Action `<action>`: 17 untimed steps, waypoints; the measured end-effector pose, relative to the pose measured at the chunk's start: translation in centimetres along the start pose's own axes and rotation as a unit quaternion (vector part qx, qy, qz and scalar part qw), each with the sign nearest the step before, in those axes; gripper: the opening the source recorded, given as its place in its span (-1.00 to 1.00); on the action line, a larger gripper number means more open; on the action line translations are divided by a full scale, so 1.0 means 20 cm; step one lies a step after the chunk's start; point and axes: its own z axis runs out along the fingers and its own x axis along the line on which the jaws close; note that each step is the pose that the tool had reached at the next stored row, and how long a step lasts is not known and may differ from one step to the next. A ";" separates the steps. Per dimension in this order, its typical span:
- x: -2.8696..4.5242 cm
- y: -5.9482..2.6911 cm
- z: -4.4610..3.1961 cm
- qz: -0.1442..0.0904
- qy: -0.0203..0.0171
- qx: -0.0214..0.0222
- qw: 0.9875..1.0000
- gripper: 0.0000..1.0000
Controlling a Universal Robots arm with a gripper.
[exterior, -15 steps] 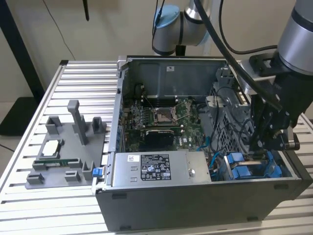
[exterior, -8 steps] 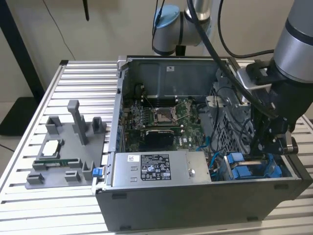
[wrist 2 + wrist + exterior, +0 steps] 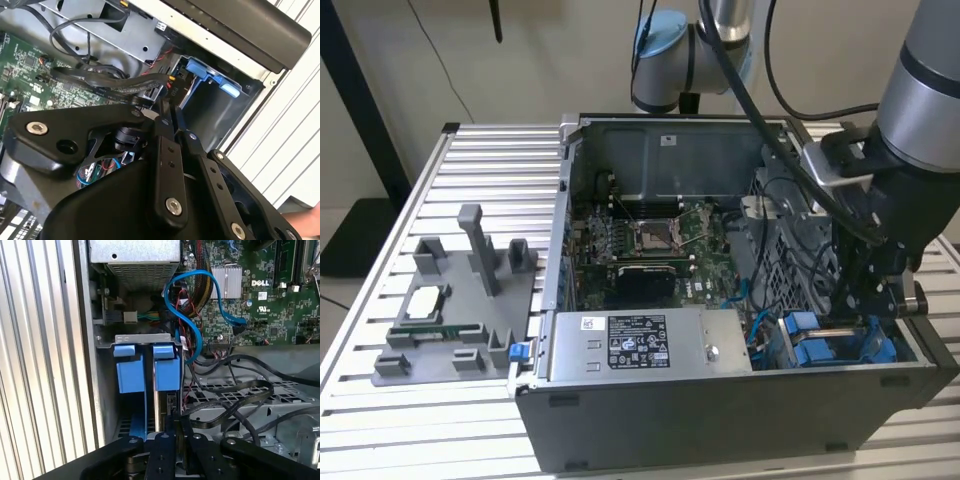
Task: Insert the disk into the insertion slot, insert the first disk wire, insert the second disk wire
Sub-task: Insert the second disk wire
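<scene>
Jaws of the gripper [image 3: 175, 427] stand nearly together, the two black fingers [image 3: 167, 150] almost parallel with a thin gap between them; in the first wrist view they pinch a small dark connector with thin red and black wires at the edge of the drive cage, though whether they truly clamp it cannot be told for certain. In the exterior view the gripper [image 3: 868, 300] hangs at about four o'clock of the open computer case [image 3: 740, 400], down inside the corner where the blue parts sit. The disk [image 3: 159, 405] stands on edge in the insertion slot [image 3: 107, 390], seen as a thin silver strip between the two bright blue carrier brackets [image 3: 131, 371], whose tabs lie under a grey metal lip. From the fingers, the brackets lie at twelve o'clock in the first wrist view. A light blue data cable [image 3: 192, 315] loops above the cage toward the green motherboard [image 3: 270, 295], and flat black cables [image 3: 235, 390] cross the perforated grey cage beside the fingers. The grey power-supply box [image 3: 640, 345] with its sticker lies along the case's near wall in the exterior view. Outside the case, at nine o'clock, a grey fixture tray [image 3: 450, 310] holding a processor chip [image 3: 425, 300] rests on the slatted aluminium table [image 3: 380, 420].
</scene>
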 end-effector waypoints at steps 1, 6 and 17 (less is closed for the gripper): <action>0.000 0.001 0.001 0.000 0.000 0.000 1.000 -1.00; 0.001 0.008 0.003 -0.001 0.003 0.001 1.000 -1.00; 0.003 0.018 0.024 -0.001 0.005 0.005 1.000 -1.00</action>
